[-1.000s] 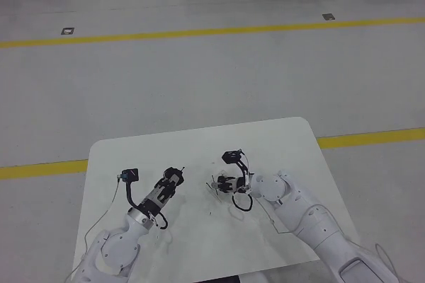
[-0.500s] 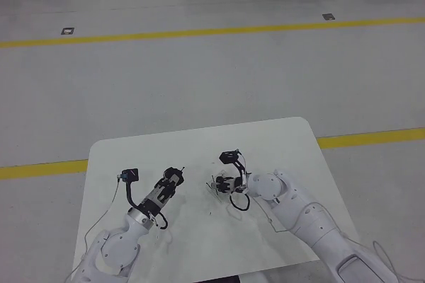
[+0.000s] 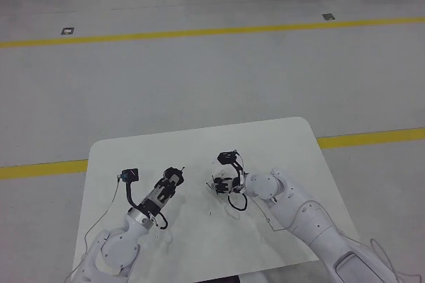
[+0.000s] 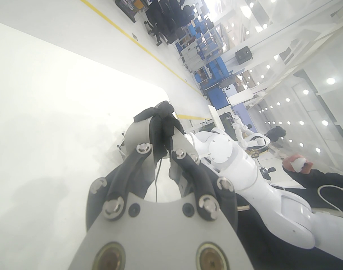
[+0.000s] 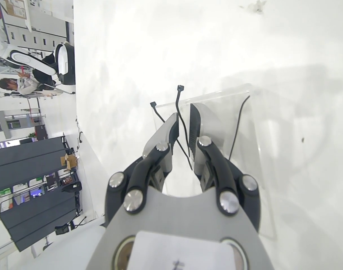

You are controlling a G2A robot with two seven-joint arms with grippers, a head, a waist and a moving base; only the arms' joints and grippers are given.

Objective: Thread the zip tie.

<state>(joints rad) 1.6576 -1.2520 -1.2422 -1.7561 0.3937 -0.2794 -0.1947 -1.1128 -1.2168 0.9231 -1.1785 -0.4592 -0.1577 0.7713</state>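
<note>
Shift of the right arm was noted over the last second. In the top view the right end effector (image 3: 221, 185) has been carried a little toward the middle of the desk (image 3: 283, 138), further over the clear tray (image 5: 246, 89). The left end effector (image 3: 175, 174) has been left where it was, near the tray but apart from it, and it is shut, but whether anything is held in it cannot be told. In the right wrist view the right end effector (image 5: 184, 112) is seen part-way open and lowered into the tray, with one finger set on either side of a black zip tie (image 5: 179, 105). The strap runs through the gap untouched, so nothing is held. A second tie (image 5: 157, 112) lies just beside the first. Judgement: the approach is taken as all but finished, the pick is the step in hand, and threading is not yet begun. Closure is best made on the one strap only.
</note>
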